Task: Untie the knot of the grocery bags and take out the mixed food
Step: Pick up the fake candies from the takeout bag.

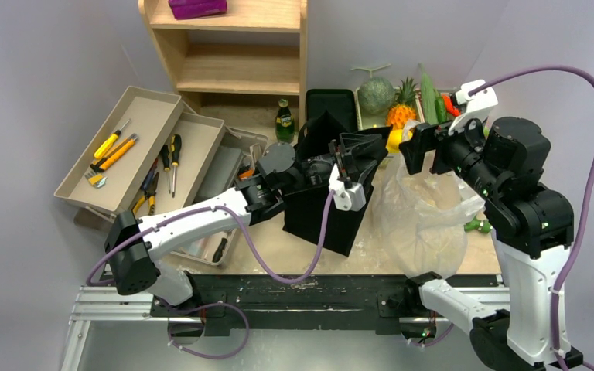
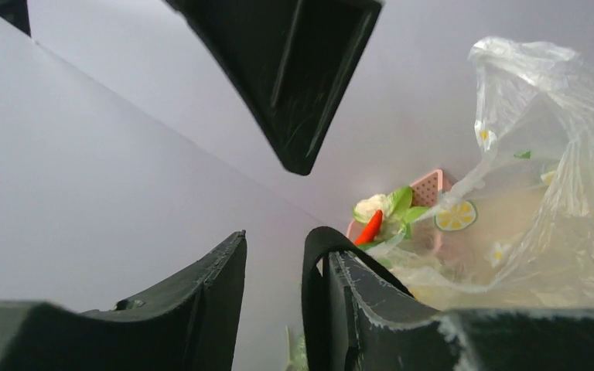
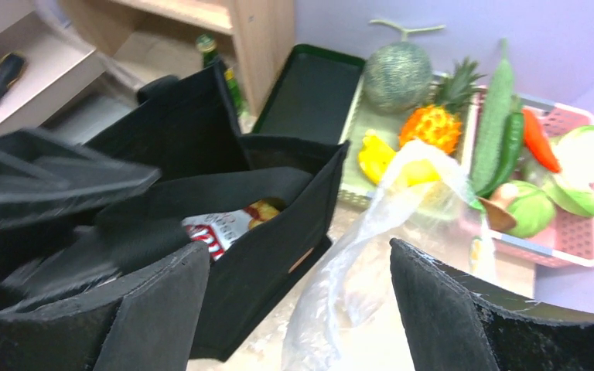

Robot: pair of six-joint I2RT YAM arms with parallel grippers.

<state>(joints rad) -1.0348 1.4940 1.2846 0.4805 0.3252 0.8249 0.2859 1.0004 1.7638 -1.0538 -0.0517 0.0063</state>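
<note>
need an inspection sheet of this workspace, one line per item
surface: pale tabletop, crowded
job's things: black cloth bag open, chip packet inside; clear plastic bag beside it, top bunched; melon and green bottle stand behind
clutter: yellow-handled tools in tan trays
grippers: left gripper at black cloth bag's rim, grip unclear; right gripper open, plastic bag's top between its jaws
cables: purple cables loop off both arms
surroundings: wooden shelf, plain walls

A wooden shelf [image 1: 232,46] stands at the back of the bench [image 1: 278,239]. A purple box [image 1: 197,8] lies on its top board. On the left, tan trays [image 1: 151,108] hold yellow-handled tools [image 1: 116,151]. A flat black tray [image 1: 331,100] sits beside the shelf. A pink basket [image 3: 576,232] is far right.
</note>
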